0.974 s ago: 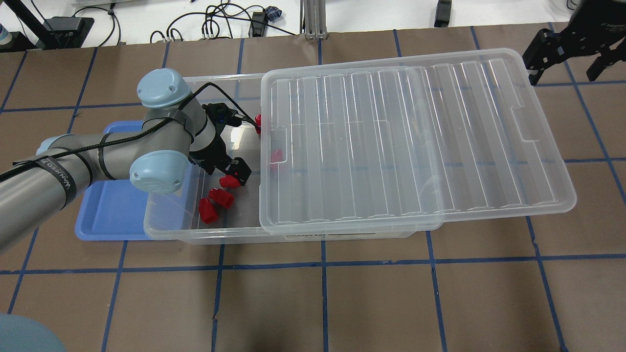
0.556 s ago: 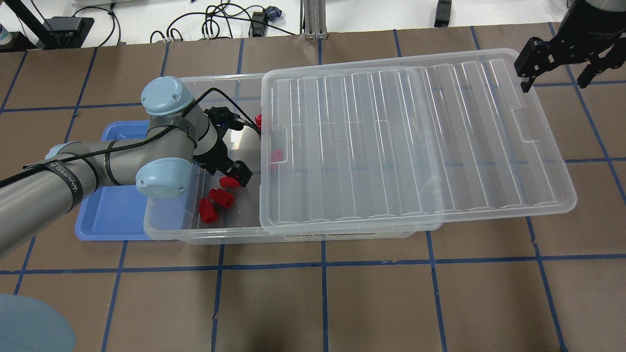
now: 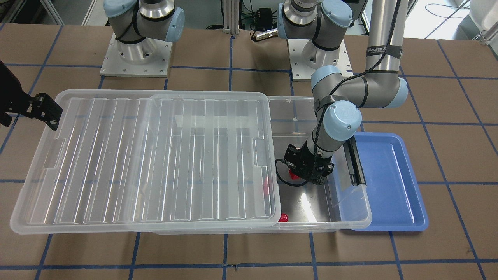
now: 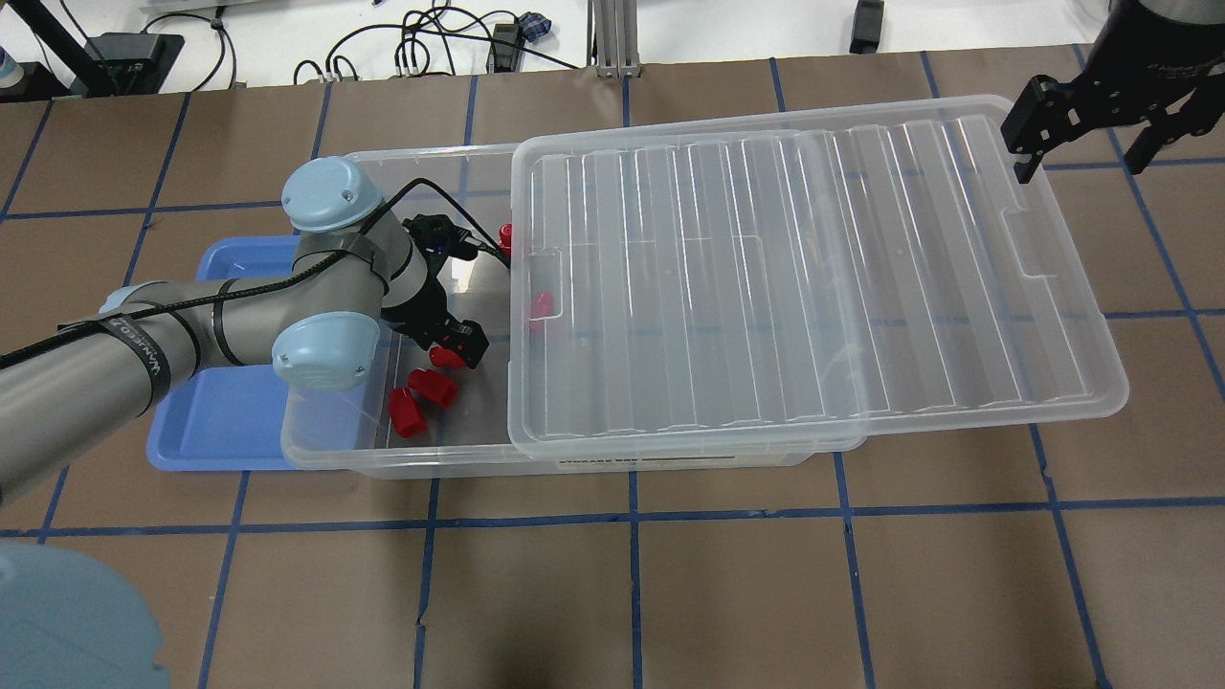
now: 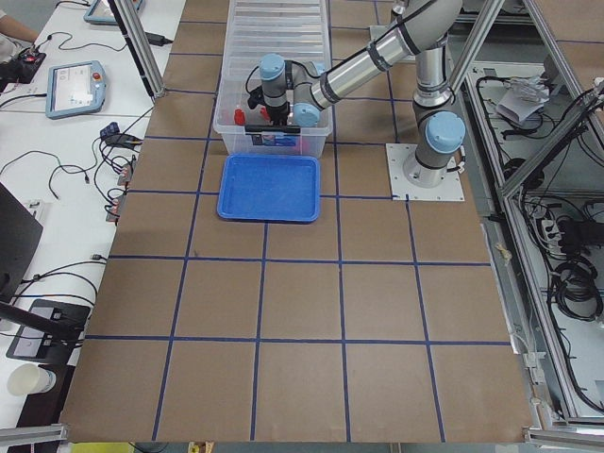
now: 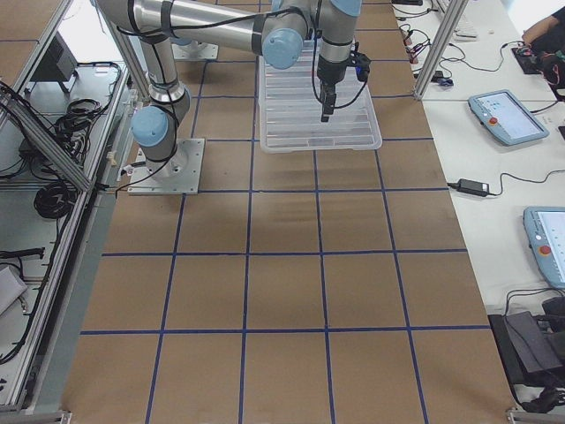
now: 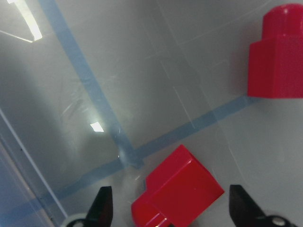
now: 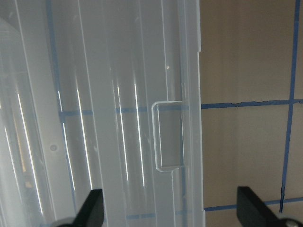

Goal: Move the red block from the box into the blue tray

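Observation:
The clear box point(image 4: 402, 457) lies across the table with its ribbed lid point(image 4: 794, 277) slid to the right, so its left end is uncovered. My left gripper point(image 4: 457, 346) is down inside that end, open. In the left wrist view its fingertips point(image 7: 102, 204) straddle a red block point(image 7: 177, 194) lying on the box floor, with gaps on both sides. That block also shows in the overhead view point(image 4: 440, 357). The blue tray point(image 4: 220, 421) lies at the box's left end, partly under it. My right gripper point(image 4: 1086, 144) is open, above the lid's far right edge.
Two more red blocks point(image 4: 421, 397) lie near the box's front wall. Another red block point(image 4: 541, 304) sits under the lid's edge, and a small red piece point(image 4: 504, 234) is by the far wall. The left wrist view shows one more red block point(image 7: 279, 52) ahead.
My left arm's elbow has shifted a little right, and the gripper stays over the same red block. My right gripper has moved a little left, toward the lid's corner.

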You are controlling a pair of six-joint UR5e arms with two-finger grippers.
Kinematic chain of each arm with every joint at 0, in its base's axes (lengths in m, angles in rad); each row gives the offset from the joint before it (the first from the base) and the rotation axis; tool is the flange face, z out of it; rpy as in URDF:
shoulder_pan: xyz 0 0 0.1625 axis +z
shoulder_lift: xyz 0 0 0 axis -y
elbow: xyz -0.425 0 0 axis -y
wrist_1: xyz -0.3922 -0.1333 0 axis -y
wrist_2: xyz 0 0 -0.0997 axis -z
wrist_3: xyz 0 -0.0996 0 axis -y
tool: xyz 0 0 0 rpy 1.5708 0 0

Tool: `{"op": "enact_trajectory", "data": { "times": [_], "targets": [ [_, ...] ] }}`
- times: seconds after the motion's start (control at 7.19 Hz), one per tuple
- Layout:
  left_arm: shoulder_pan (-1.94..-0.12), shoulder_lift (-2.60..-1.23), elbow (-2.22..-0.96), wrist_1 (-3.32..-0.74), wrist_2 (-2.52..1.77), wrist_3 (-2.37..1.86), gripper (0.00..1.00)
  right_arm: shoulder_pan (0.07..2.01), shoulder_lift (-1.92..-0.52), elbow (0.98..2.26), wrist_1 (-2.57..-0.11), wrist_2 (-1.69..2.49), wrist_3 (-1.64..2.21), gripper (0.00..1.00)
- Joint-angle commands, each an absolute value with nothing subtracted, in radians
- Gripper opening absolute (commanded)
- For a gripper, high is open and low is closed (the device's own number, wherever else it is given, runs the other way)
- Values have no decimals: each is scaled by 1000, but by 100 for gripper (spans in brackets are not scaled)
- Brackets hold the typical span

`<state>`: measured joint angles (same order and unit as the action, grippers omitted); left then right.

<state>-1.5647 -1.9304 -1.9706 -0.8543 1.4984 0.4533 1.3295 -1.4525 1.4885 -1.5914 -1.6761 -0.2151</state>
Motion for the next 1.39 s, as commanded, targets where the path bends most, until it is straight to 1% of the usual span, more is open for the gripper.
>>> {"op": "enact_trajectory", "data": {
  "times": [0.0,0.14,0.28,0.7,0.83,1.25],
  "targets": [
    [-1565,-1930,-1964,-851,1499,459,36,1342,-1456,1486,-1580,-1601,-207,100],
    [-1565,-1930,-1960,-851,1496,459,17,1342,-1451,1489,-1580,-1611,-207,100],
    [-1565,-1904,-1950,-850,1496,456,3,1342,-1447,1491,-1580,-1608,-207,100],
    [-1562,-1846,-1905,-900,1491,422,3,1342,-1454,1531,-1580,-1606,-207,100],
    [-1560,-1827,-1866,-973,1496,407,3,1342,-1456,1543,-1589,-1614,-209,100],
    [-1552,-1775,-1670,-1285,1515,226,3,1341,-1456,1555,-1591,-1614,-207,100]
  ]
}}
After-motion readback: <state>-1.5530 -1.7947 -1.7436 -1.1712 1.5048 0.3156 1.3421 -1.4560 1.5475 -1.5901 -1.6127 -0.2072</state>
